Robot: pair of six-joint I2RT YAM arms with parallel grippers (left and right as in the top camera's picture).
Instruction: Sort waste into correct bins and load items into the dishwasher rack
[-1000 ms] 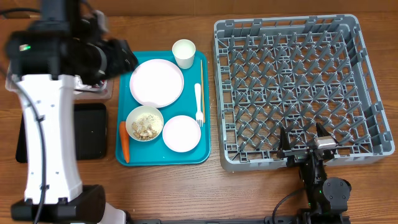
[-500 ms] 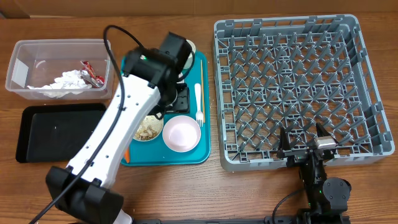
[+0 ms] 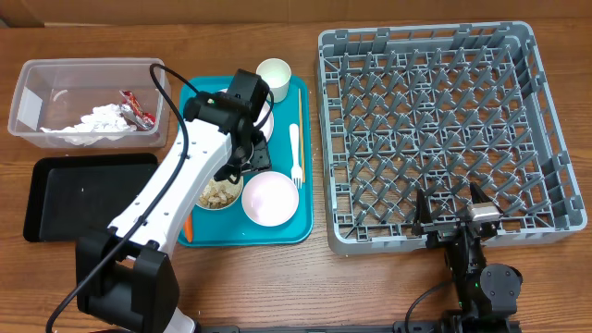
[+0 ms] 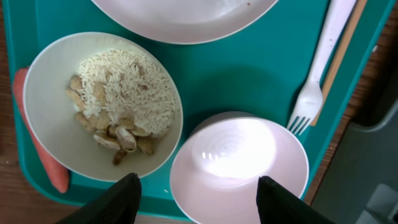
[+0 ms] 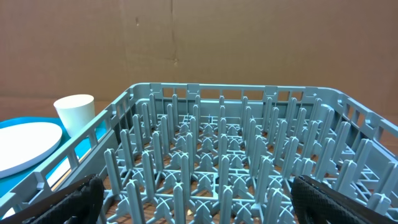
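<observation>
My left gripper (image 3: 246,155) is open and empty, hovering over the teal tray (image 3: 305,199). In the left wrist view its fingers (image 4: 196,202) straddle the gap between a white bowl of rice and beige scraps (image 4: 102,106) and a small pale-pink bowl (image 4: 239,168). The orange carrot (image 4: 37,146) lies left of the rice bowl. The white fork (image 4: 317,87), chopsticks (image 4: 343,53) and large plate (image 4: 186,18) lie beyond. The clear tub (image 3: 37,69) holds the white napkin (image 3: 97,123) and red wrapper (image 3: 137,108). My right gripper (image 3: 453,220) is open at the front edge of the grey rack (image 3: 444,129).
The black tray (image 3: 88,194) sits in front of the clear tub, left of the teal tray. A white cup (image 3: 273,79) stands at the teal tray's far edge and shows in the right wrist view (image 5: 74,112). The rack (image 5: 230,162) fills the right side.
My left arm has swung from above the clear tub to the teal tray, then settled a little nearer the two bowls. The napkin and wrapper now show in the tub. The right arm has not moved.
</observation>
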